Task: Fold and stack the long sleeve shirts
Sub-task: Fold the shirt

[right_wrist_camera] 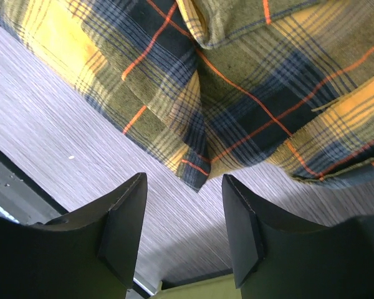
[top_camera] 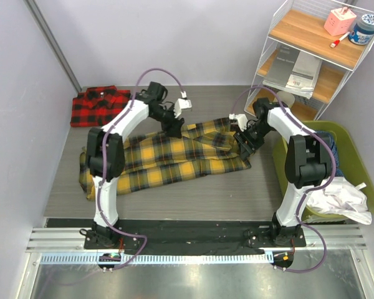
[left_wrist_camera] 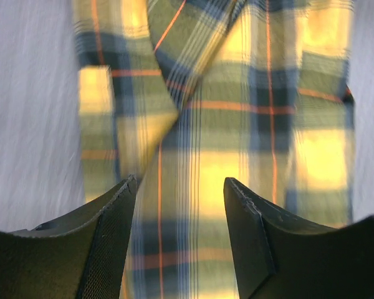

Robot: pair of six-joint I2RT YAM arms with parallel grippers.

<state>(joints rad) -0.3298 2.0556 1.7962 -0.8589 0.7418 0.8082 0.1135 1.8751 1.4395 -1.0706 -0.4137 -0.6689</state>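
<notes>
The yellow-and-black check shirt (top_camera: 174,159) lies partly folded in a long band across the middle of the table. The red-and-black check shirt (top_camera: 101,106) rests folded at the back left corner. My left gripper (top_camera: 172,128) hovers over the yellow shirt's far edge. In the left wrist view it (left_wrist_camera: 179,187) stands open, with blurred plaid cloth (left_wrist_camera: 237,124) below the jaws and nothing pinched. My right gripper (top_camera: 244,142) is at the shirt's right end. It (right_wrist_camera: 184,187) is open over bare table, just short of a pointed cloth corner (right_wrist_camera: 193,171).
A green bin (top_camera: 361,163) stands at the right with white cloth (top_camera: 336,196) spilling over its near rim. A wire shelf unit (top_camera: 311,56) with small items fills the back right. Walls close off the left and back.
</notes>
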